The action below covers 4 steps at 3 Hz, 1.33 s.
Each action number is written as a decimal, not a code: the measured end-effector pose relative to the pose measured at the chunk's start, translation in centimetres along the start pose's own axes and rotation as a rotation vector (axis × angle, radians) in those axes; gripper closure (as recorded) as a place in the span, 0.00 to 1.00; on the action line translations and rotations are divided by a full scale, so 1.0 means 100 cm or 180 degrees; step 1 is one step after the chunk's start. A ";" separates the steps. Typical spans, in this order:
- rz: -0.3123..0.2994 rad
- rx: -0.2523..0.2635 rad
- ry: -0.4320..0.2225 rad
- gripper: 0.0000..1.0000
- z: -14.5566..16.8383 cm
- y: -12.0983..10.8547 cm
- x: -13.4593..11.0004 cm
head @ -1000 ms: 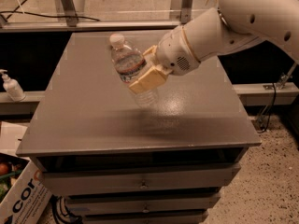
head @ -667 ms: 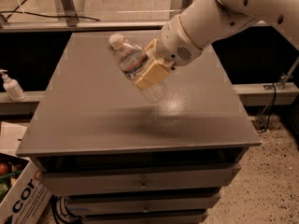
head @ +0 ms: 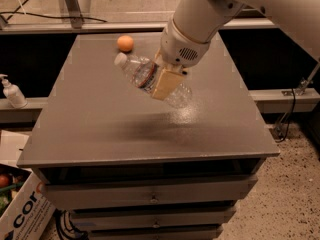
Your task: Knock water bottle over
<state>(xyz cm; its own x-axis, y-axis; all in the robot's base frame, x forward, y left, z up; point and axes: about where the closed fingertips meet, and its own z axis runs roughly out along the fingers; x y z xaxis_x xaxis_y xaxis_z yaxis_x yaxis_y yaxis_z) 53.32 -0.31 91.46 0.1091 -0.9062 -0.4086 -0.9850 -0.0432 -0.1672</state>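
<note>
The water bottle (head: 141, 72) is a clear ribbed plastic bottle with a white cap and a label band. It hangs steeply tilted over the middle of the grey table (head: 100, 119), with its cap to the upper left and its base to the lower right, near the tabletop. My gripper (head: 164, 81) comes down from the upper right on the white arm (head: 200, 14). It is closed around the bottle's middle. One cream finger (head: 166, 84) lies across the front of the bottle and the other is hidden behind it.
A small orange ball (head: 125, 43) lies on the far part of the table. A white pump dispenser (head: 12, 92) stands on a ledge to the left. A cardboard box (head: 22, 211) is on the floor at the lower left. Drawers sit below the tabletop.
The arm has turned and moved towards the back. The bottle has tipped further towards lying flat, cap to the left. The orange ball now shows behind it.
</note>
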 end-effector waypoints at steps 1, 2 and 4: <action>-0.0084 -0.0064 0.0412 1.00 0.010 0.005 0.012; -0.0086 -0.0142 0.0696 1.00 0.025 0.011 0.027; -0.0118 -0.0344 0.1031 1.00 0.060 0.029 0.043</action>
<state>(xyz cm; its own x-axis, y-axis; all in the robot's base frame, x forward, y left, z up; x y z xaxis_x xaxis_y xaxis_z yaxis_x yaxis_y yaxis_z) 51.72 -1.81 83.87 0.1140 -0.9889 -0.0949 -0.9915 -0.1073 -0.0737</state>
